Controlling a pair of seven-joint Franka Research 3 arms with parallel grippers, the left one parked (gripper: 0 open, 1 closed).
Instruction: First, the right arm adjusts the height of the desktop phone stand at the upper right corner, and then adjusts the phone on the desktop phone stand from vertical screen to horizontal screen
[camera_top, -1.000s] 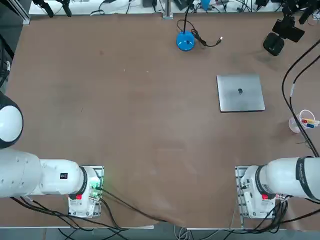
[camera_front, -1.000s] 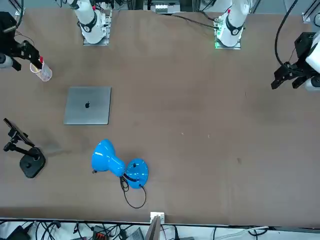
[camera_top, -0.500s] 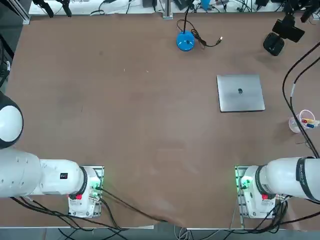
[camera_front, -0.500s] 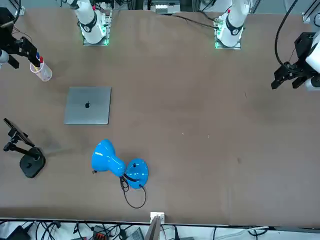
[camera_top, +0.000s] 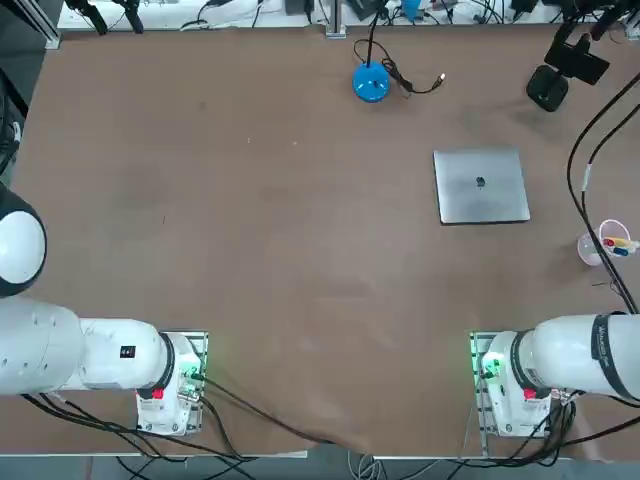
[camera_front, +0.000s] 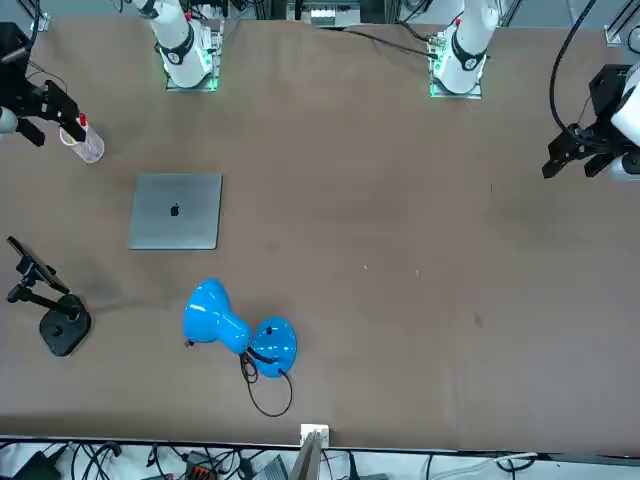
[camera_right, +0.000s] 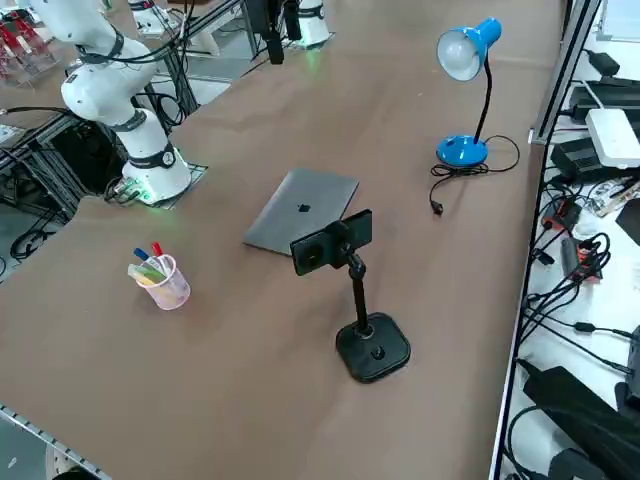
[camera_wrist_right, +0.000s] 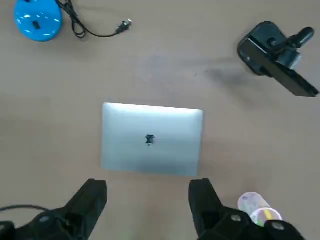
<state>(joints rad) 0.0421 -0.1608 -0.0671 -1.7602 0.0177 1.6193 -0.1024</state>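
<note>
Open and holding nothing, the claw (camera_wrist_right: 147, 200) hangs high over the table (camera_top: 280, 230), looking straight down; its two fingers (camera_wrist_right: 92, 200) are wide apart, with the near edge of the laptop between them in the wrist view. In the front view the claw (camera_front: 35, 100) is at the left edge, above the cup.

From large to small: the table is brown and mostly bare. The right arm (camera_top: 570, 360) has its green-lit base at the near right edge of the table. The closed silver laptop (camera_top: 481, 186) lies flat in the right half. The blue lamp (camera_right: 462, 60) stands at the far edge, its round base (camera_top: 370, 82) on the table with a loose cable beside it. The stand (camera_right: 368, 335) is in the far right corner, well apart from the claw; its rounded base sits on the table and its thin post rises at a slant. The phone (camera_right: 331, 241) is clamped at the top of the post, tilted. A small clear cup (camera_right: 163, 278) with coloured pens stands near the right edge, between the laptop and the arm base.
</note>
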